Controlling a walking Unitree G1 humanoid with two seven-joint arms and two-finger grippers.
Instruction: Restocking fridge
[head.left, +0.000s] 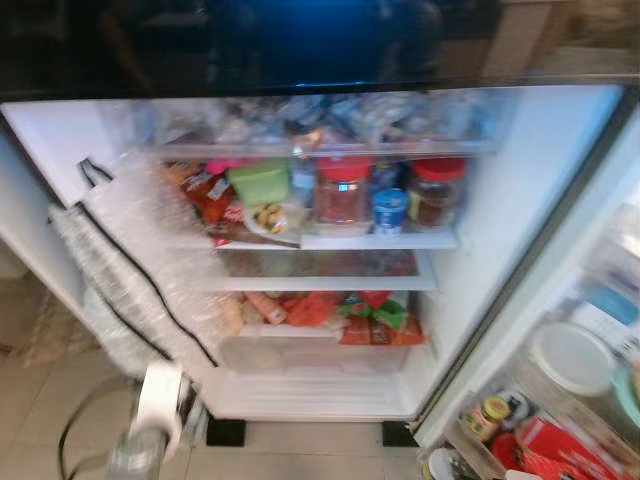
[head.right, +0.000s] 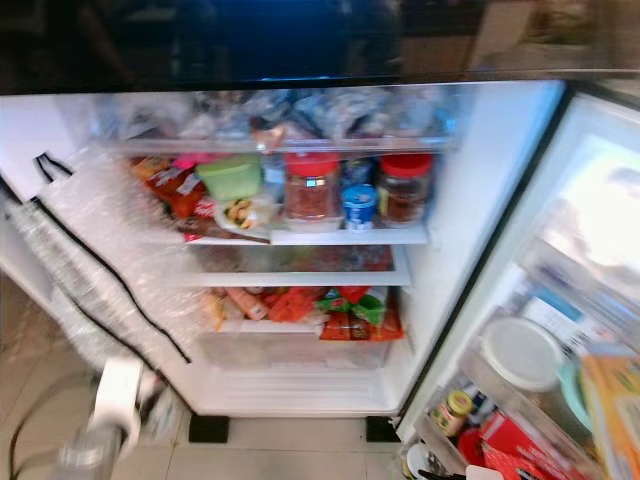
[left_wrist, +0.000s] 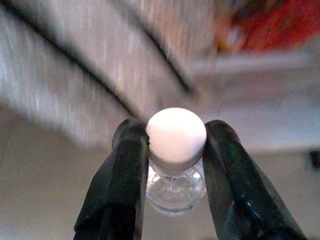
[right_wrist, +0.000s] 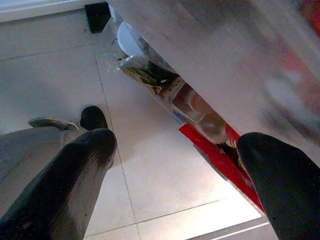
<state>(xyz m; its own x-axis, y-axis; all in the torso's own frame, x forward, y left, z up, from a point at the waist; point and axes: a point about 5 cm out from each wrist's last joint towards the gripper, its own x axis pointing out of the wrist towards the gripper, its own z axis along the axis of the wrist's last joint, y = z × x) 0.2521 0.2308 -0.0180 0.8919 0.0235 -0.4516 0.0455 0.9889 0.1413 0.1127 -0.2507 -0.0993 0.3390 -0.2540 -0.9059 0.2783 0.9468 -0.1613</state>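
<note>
The left gripper (left_wrist: 172, 165) has its fingers closed narrowly on the neck of a clear bottle (left_wrist: 174, 187), pinching just under the white cap (left_wrist: 176, 132); in the head views the bottle (head.left: 150, 420) is low at the left, over the tiled floor (head.left: 300, 455) just in front of the bottom left corner of the open fridge (head.left: 540, 180). To do this step well, I judge the arm should lift the bottle upright and level with a shelf that has free room, since the grip is only at the neck and a swing could let the body tilt or slip. The bubble-wrap bag (head.left: 120, 260) hanging at the left edge of the fridge opening lies close to the path, so the bottle should pass to the inside of it. The middle shelf (head.left: 320, 282) looks the least crowded; the one above holds red-lidded jars (head.left: 343, 190) and a green tub (head.left: 260, 182), and the lower one holds red and green packets (head.left: 370, 318). The bottle itself is small, transparent plastic with a ribbed white screw cap, its contents not clear to see, and it is blurred in the head views. The right gripper (right_wrist: 175, 175) has its fingers spread wide and empty, above the floor beside the lower door rack (head.left: 560, 400).
</note>
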